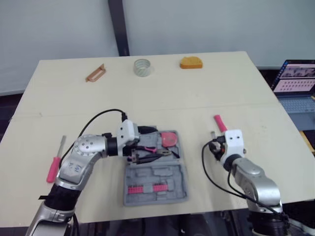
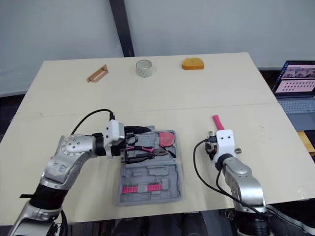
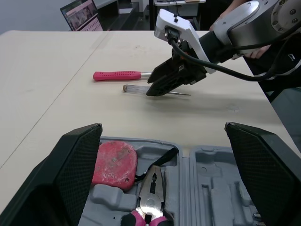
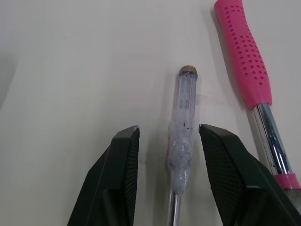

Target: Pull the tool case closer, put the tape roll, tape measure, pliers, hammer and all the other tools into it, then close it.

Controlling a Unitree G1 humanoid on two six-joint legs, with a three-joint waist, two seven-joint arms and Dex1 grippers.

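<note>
The grey tool case (image 1: 156, 189) lies open near the table's front edge. Black-and-pink pliers (image 1: 150, 153) and a rounded red item (image 1: 169, 139) lie in its far half. My left gripper (image 1: 134, 156) hangs open over the pliers (image 3: 151, 203), its fingers (image 3: 70, 174) wide apart. My right gripper (image 4: 168, 128) is open, and its fingers straddle a clear-handled screwdriver (image 4: 182, 136) lying on the table. A pink-handled tool (image 1: 220, 123) lies just beside it. The tape roll (image 1: 142, 67) and an orange bread-shaped block (image 1: 191, 62) sit at the far edge.
A pink-handled screwdriver (image 1: 53, 166) lies at the left, near my left arm. A brown wooden piece (image 1: 95, 73) rests at the far left. An open laptop (image 1: 295, 81) stands beyond the table's right edge. A row of pink bits (image 1: 146, 188) sits in the case's near half.
</note>
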